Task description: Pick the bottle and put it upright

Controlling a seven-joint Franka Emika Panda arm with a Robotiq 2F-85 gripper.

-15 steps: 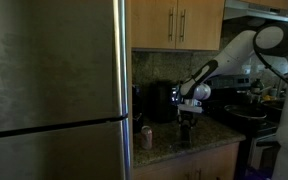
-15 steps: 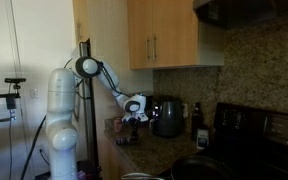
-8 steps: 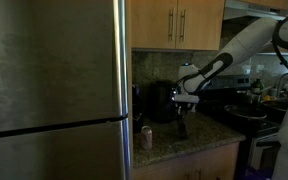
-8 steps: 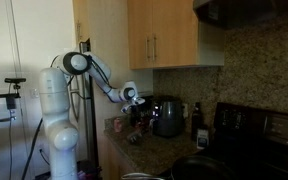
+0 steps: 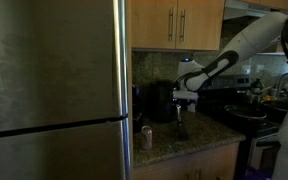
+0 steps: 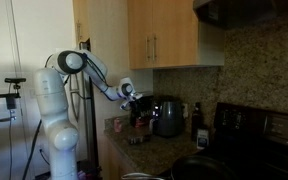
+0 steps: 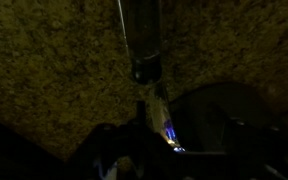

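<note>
Bottle [image 7: 142, 35] lies flat under fingers [image 5: 181, 110] at counter [image 5: 199, 135], not gripped; placing step, now opening fingers, lifting away.

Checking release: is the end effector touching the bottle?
No: the bottle is on the counter; both exterior views show the end effector raised above it.

- Counter [image 5: 199, 142]: speckled granite, dim; in the wrist view the same stone fills the frame.
- Can [image 5: 146, 137]: upright near the front edge, at the fridge end.
- Appliance [image 5: 160, 101]: dark, at the back by the wall.
- Bottle [image 5: 181, 127]: dark, lies flat, just in front of the appliance, apart from the can.
</note>
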